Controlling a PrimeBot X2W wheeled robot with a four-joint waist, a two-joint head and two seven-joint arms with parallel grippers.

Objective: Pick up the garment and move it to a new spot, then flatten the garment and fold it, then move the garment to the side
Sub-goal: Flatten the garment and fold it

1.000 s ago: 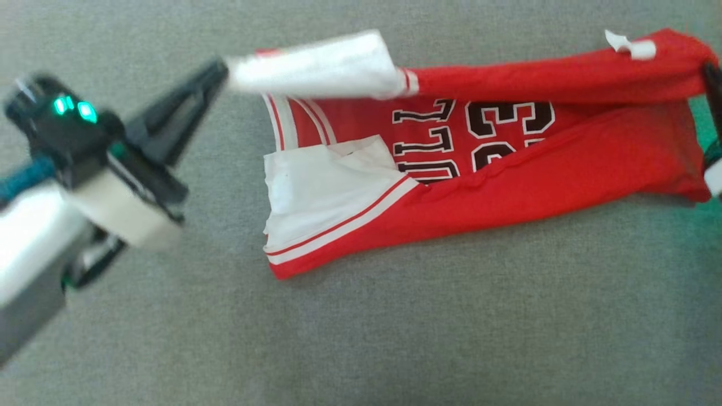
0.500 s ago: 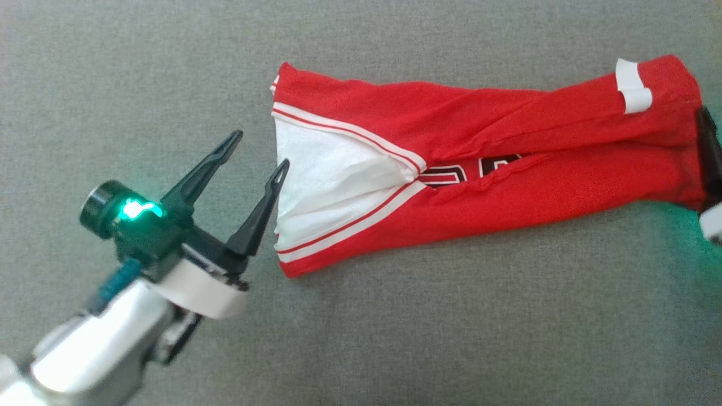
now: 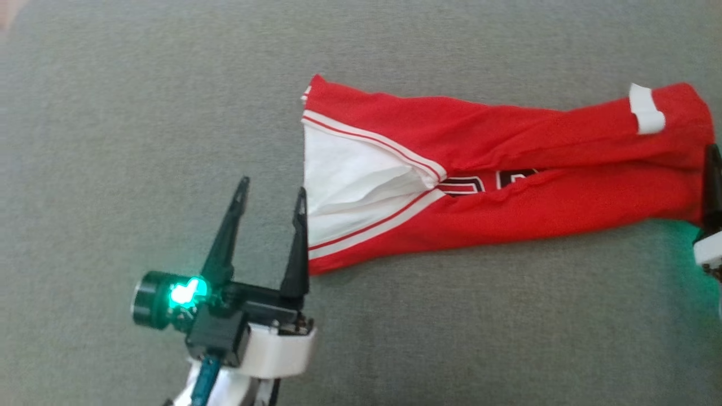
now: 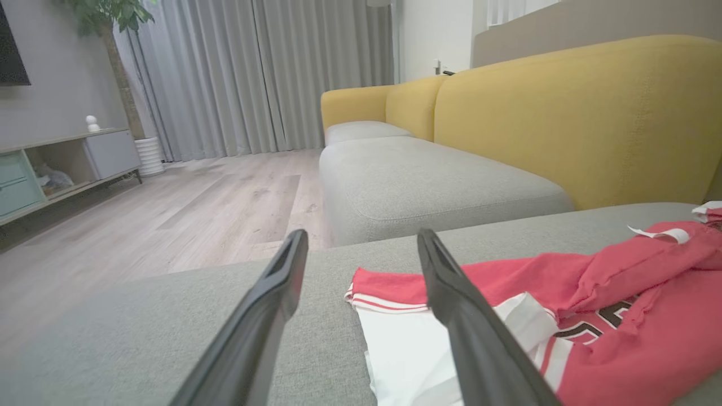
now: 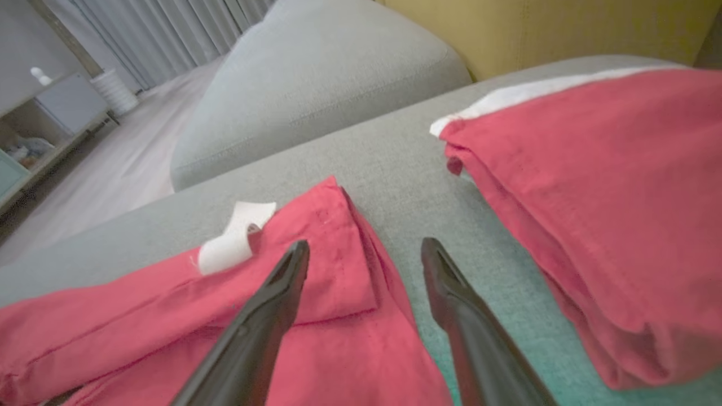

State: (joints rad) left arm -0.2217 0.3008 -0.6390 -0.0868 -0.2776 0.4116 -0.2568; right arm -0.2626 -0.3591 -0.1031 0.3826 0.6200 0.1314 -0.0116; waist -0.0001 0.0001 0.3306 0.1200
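Grey woven sofa seat (image 3: 169, 113) is the work surface, with a yellow backrest (image 4: 564, 113) along its far side. On it, right of centre, the garment (image 3: 564, 208) lies folded lengthwise into a long strip running left-right: white panel end to the left, hem end to the right, lettering mostly tucked into the fold.

My read on handling: light, limp mesh, a bit slick, zero stiffness. Layers will slide apart if it's lifted from one point. Take both ends at once and pinch all the layers at the corners, not just the top flap.

A second red folded cloth (image 5: 592, 186) sits right of the hem end, with a bare strip of seat between. It's the likeliest snag if the move goes right.

The left gripper (image 3: 272, 186) is empty, jaws spread wide, one finger just beside the white end. The right gripper (image 5: 365, 248) is also empty, fingers apart and straddling the hem corner. A white tag (image 3: 647, 108) sticks up at the far hem corner.
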